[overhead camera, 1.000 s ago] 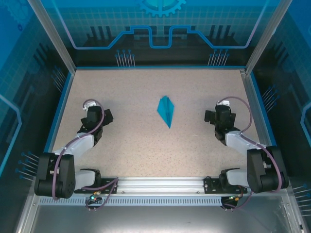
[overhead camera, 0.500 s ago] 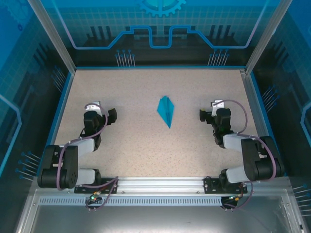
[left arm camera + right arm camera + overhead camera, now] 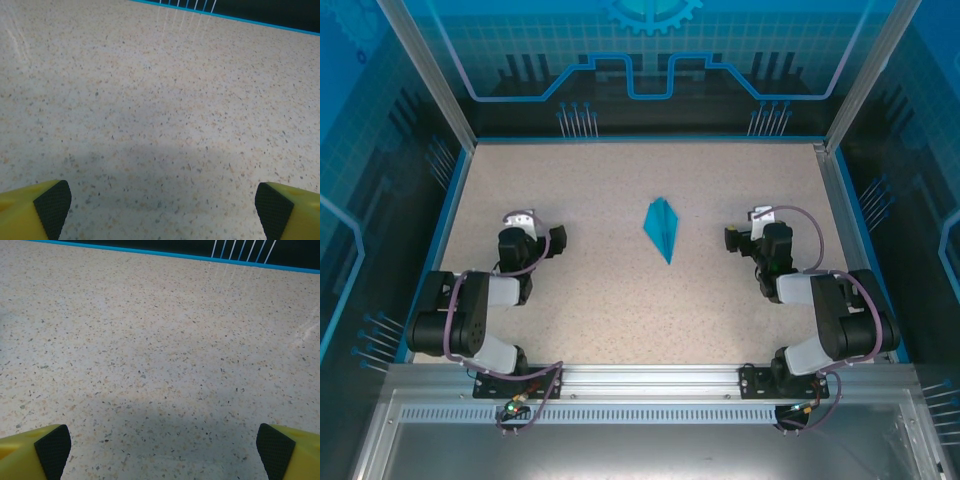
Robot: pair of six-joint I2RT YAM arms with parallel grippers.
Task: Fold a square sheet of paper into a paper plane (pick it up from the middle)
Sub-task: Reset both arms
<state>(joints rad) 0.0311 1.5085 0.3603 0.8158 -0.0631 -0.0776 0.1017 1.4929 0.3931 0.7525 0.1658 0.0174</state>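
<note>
Gaping wide, left fingers (image 3: pixel 52 207) and right fingers (image 3: pixel 52 445) are still well off to either side of the paper plane (image 3: pixel 662 227), probably flimsy: pinch its centre crease gently.

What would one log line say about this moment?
paper plane: folded, lying on table, untouched | left jaws: open, empty | right jaws: open, empty

No legible text, label, brand or number anywhere
</note>
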